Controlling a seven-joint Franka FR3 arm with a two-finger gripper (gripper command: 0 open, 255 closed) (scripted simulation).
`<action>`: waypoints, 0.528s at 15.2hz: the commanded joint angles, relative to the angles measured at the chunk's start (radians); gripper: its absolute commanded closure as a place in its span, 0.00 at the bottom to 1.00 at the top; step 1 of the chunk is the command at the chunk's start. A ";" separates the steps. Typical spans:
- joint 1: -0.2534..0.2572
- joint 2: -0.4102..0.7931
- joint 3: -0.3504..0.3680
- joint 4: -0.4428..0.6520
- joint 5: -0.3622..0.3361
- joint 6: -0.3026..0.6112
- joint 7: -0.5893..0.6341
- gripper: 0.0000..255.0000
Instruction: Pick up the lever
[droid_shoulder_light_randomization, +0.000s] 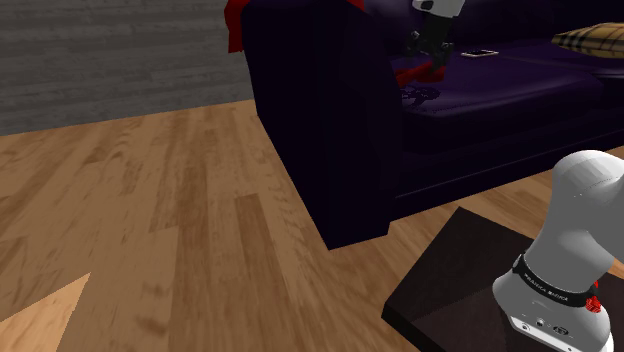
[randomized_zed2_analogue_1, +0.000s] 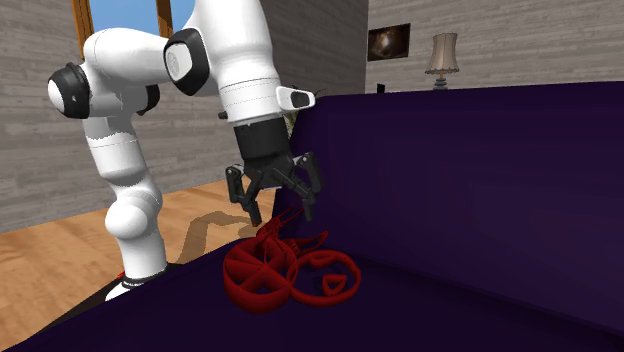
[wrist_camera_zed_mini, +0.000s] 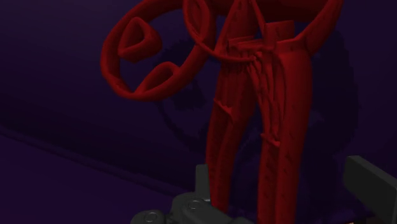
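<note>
The curly dark-red lever lay on the purple sofa's seat. The black gripper hung just above, at its twelve o'clock, fingers apart around one end. Not squeezed or lifted yet, I thought.

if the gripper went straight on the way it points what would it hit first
Probably the dark red spoked lever, just below the black gripper, on the dark purple sofa seat; depth unclear.
</note>
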 joint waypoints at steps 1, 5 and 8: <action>0.000 0.001 -0.001 -0.007 0.001 0.007 -0.001 0.00; 0.001 0.003 -0.002 -0.003 0.003 0.005 -0.002 1.00; 0.001 0.003 -0.001 -0.003 0.003 0.005 -0.002 1.00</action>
